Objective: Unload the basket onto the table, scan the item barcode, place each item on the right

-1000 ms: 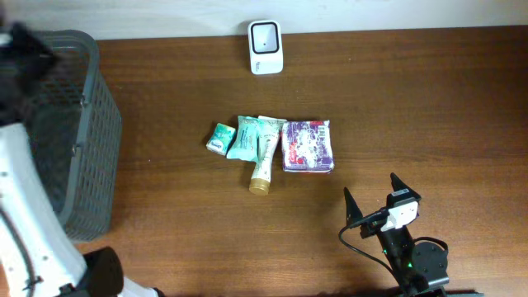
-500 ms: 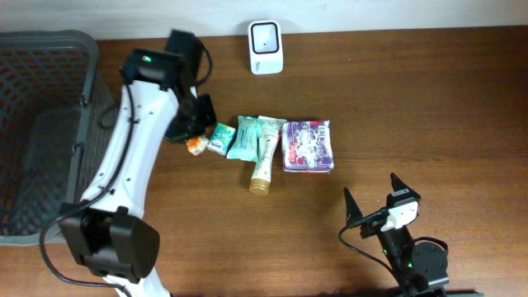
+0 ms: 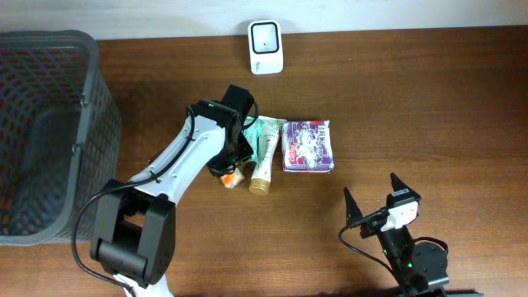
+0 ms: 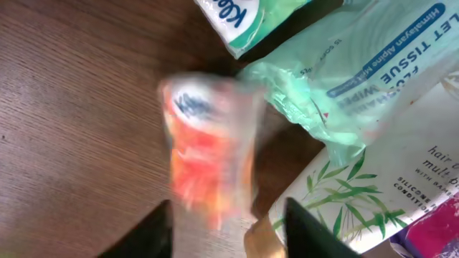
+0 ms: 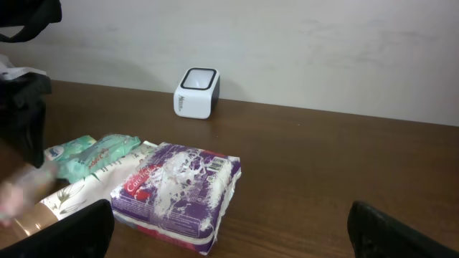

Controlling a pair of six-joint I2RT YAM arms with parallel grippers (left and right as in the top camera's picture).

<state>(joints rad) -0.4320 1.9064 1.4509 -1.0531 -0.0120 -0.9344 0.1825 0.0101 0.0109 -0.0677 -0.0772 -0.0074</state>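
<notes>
A small orange tissue packet [image 4: 208, 158] shows blurred against the sharp wood just beyond my left gripper [image 4: 228, 233], whose jaws stand apart and do not touch it. From overhead the packet [image 3: 233, 176] is beside the gold cap of a white tube [image 3: 264, 157], under my left gripper [image 3: 231, 165]. A green wipes pack [image 4: 358, 64], a small green packet [image 4: 244, 18] and a purple pack [image 3: 308, 146] lie in the same row. The white scanner [image 3: 266, 47] stands at the table's far edge. My right gripper [image 3: 370, 186] hangs open and empty near the front.
A dark mesh basket [image 3: 49, 132] fills the left end of the table. My left arm reaches from the front left edge across to the row of items. The purple pack [image 5: 179, 193] lies just ahead of my right gripper [image 5: 237, 236].
My left arm swung from over the basket to the row of items, carrying the orange packet. Its jaws have opened and the packet is now falling by the tube's cap. The right arm stayed still.
</notes>
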